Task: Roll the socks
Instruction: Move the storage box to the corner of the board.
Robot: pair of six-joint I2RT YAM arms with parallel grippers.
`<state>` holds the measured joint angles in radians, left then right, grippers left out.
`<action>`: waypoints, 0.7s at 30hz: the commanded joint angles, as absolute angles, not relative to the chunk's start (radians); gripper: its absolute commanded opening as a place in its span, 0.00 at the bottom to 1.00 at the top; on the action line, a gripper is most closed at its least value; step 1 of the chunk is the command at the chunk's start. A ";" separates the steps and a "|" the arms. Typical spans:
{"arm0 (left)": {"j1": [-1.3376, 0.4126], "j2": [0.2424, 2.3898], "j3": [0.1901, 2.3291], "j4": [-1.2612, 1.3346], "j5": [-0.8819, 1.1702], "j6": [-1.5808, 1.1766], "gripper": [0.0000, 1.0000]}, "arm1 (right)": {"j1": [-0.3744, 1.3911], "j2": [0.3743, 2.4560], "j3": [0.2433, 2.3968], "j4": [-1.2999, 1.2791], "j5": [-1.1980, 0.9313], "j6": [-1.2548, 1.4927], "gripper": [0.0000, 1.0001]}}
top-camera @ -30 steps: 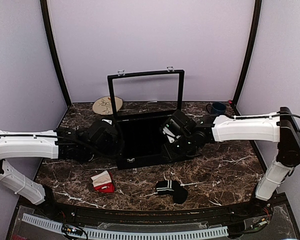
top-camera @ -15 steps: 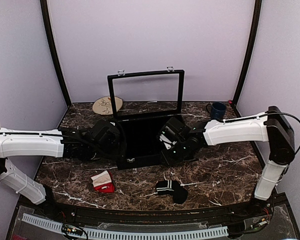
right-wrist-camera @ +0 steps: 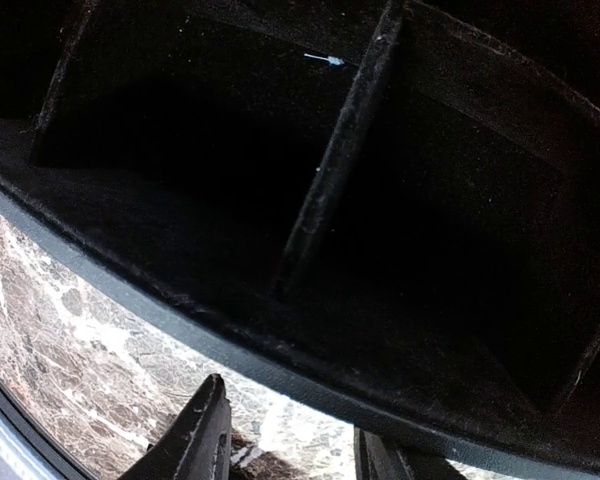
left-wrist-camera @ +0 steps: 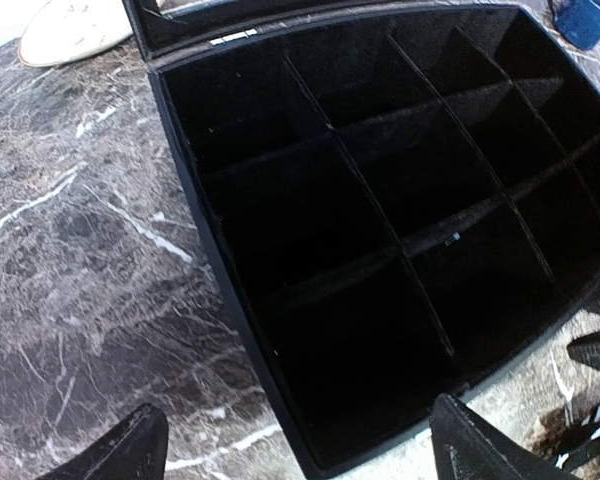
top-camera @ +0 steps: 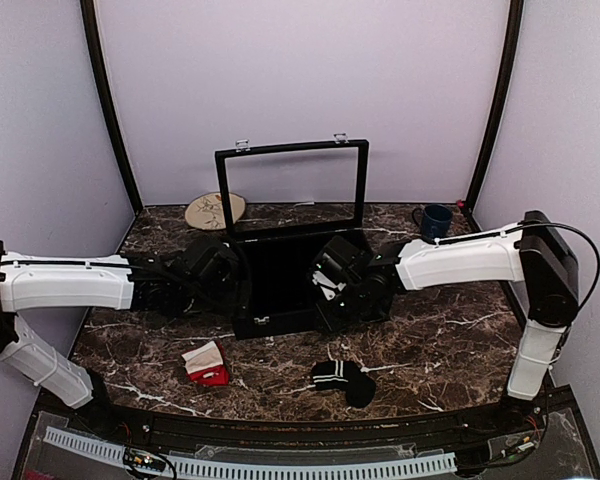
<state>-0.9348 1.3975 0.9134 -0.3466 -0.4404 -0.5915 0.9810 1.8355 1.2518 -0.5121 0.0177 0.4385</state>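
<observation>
red socks (top-camera: pixel 207 363) lie untouched on the tabletop (top-camera: pixel 430 340), in front of the black case (top-camera: pixel 280 275)
left gripper (left-wrist-camera: pixel 298 420) gapes wide and empty at the case's left side; right gripper (right-wrist-camera: pixel 288 410) is partly open, empty, at its rim.

No words, numbers or signs to read in any view. Only a faint drawing on the round plate (top-camera: pixel 215 210) at the far left, too small to make out.
</observation>
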 commanded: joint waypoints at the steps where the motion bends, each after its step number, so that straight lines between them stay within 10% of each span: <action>1: -0.879 1.413 0.958 -0.299 -0.417 -0.523 0.94 | 0.958 1.852 1.294 -0.451 0.035 0.420 0.40; 21: -0.666 1.868 1.563 -0.183 -0.160 -0.279 0.93 | 0.895 1.880 1.322 -0.453 0.046 0.411 0.39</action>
<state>-0.6819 1.8221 1.4487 -0.1940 -0.2195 -0.3161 0.9325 1.8580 1.2873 -0.5320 -0.0059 0.4351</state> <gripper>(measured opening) 0.936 0.395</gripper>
